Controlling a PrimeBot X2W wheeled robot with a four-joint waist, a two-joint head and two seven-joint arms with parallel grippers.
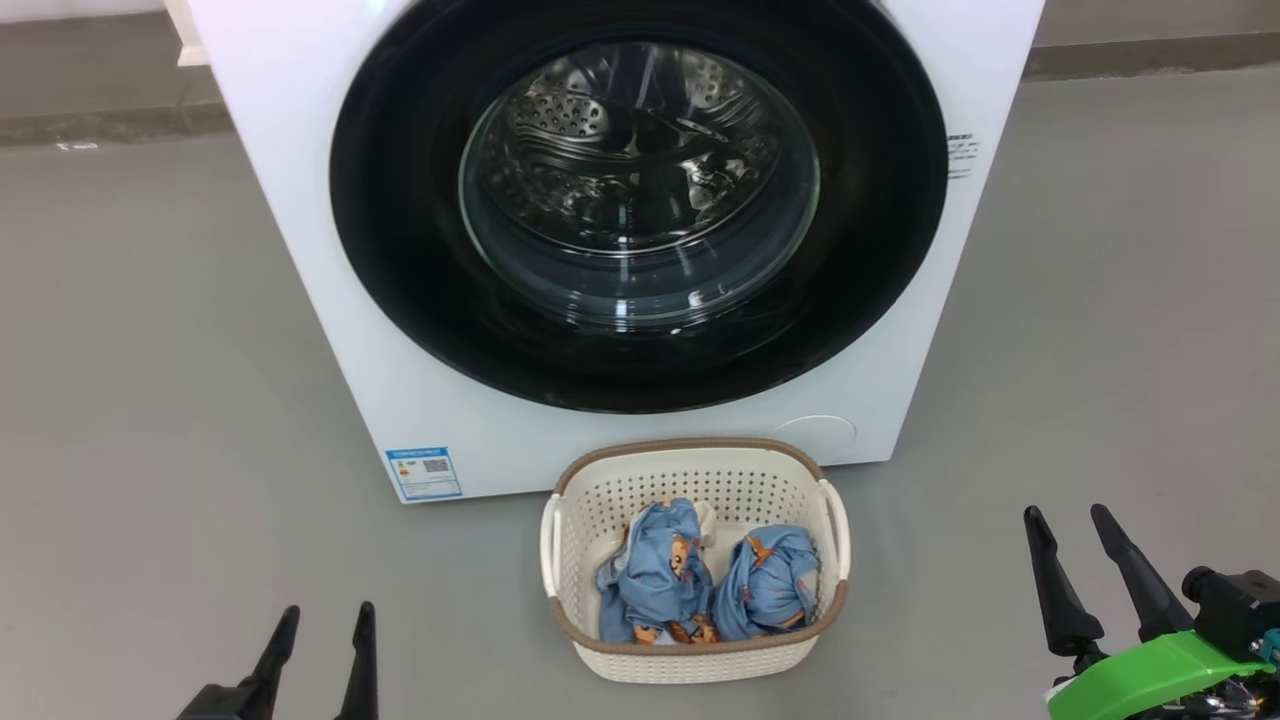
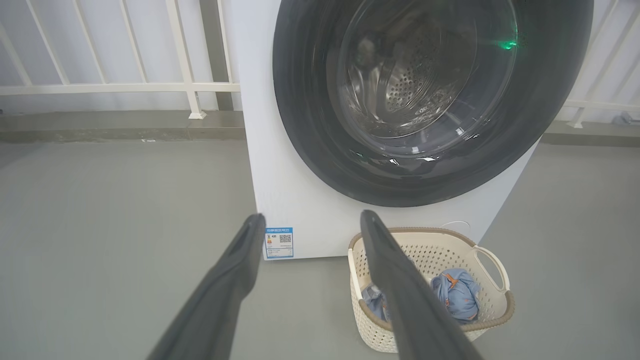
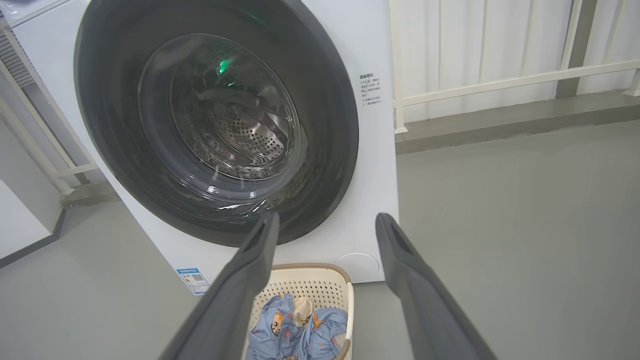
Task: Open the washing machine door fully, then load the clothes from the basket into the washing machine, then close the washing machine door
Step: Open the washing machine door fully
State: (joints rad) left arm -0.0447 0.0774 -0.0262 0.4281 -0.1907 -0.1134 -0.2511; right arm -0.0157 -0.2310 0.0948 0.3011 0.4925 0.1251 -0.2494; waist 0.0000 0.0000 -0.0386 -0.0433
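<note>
Washing machine door (image 1: 640, 190) is shut, clothes (image 1: 655, 580) lie in the basket (image 1: 690, 447); every step remains; both sets of jaws stand apart, empty.

Bright diffuse light, faint shadows. Glare on washing machine door (image 1: 640, 305) at 6 o'clock; wrist-view edges bowed.

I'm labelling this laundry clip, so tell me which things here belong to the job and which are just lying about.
Job:
washing machine
washing machine door, shut
basket
clothes, in the basket
left claw and right claw, both open

Just there:
blue label sticker
white railing
grey floor
</note>
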